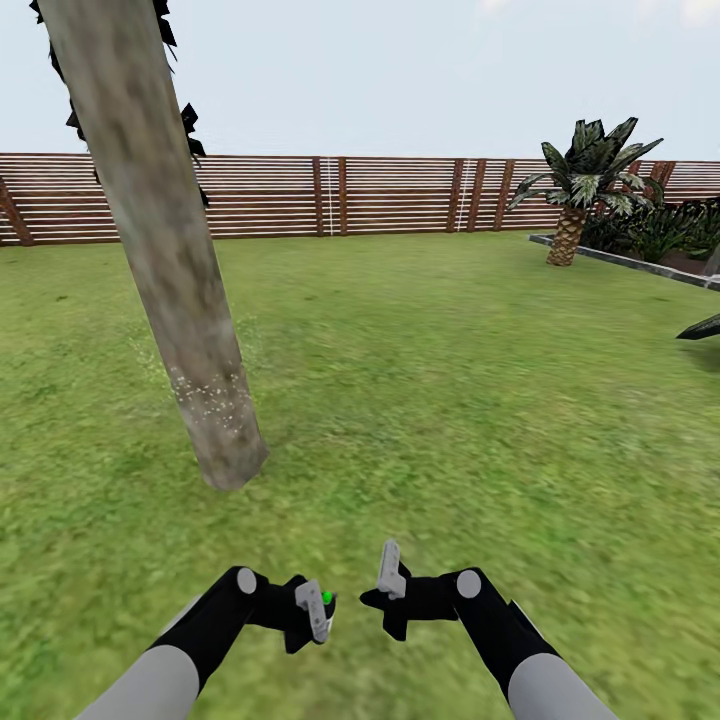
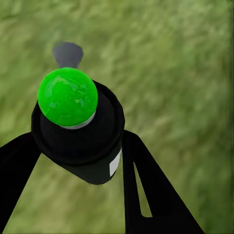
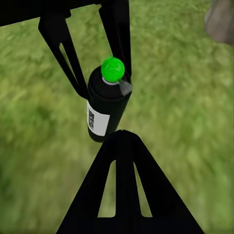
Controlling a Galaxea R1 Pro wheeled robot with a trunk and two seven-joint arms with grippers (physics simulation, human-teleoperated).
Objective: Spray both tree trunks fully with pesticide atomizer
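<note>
Between the left gripper (image 1: 318,612) fingers (image 2: 146,195): pesticide atomizer (image 2: 80,139), pinched by the body, fingers pressed against both sides of the dark bottle. Cap reads bright green (image 2: 68,97) at this moment, not red; grey nozzle tab (image 2: 67,53) pokes out past the cap, away from the palm. Long axis runs roughly across the fingers, cap end up, label patch showing on the lower flank. From the right wrist view, same bottle (image 3: 103,109) sits just ahead of the right fingertips, clamped in the left fingers (image 3: 66,53), nothing between the right pair. Right gripper (image 1: 390,585) empty, fingers closed together, tips close to the bottle but not touching as far as can be judged. Ahead and to the left of the left fingers: tree trunk (image 1: 175,270), thick, mottled pale grey-brown, leaning slightly in the head view, base on the lawn (image 1: 450,400). Pale speckle band on the lower trunk (image 1: 210,395), likely spray deposit; upper trunk looks bare. Left arm nearer the trunk and already carrying the bottle, so spraying falls to it. Key relation: nozzle must face the trunk; whether it currently points there, cannot tell. Fence (image 1: 400,195) and palm-like plant (image 1: 580,185) far beyond the fingers. Second tree not located.
</note>
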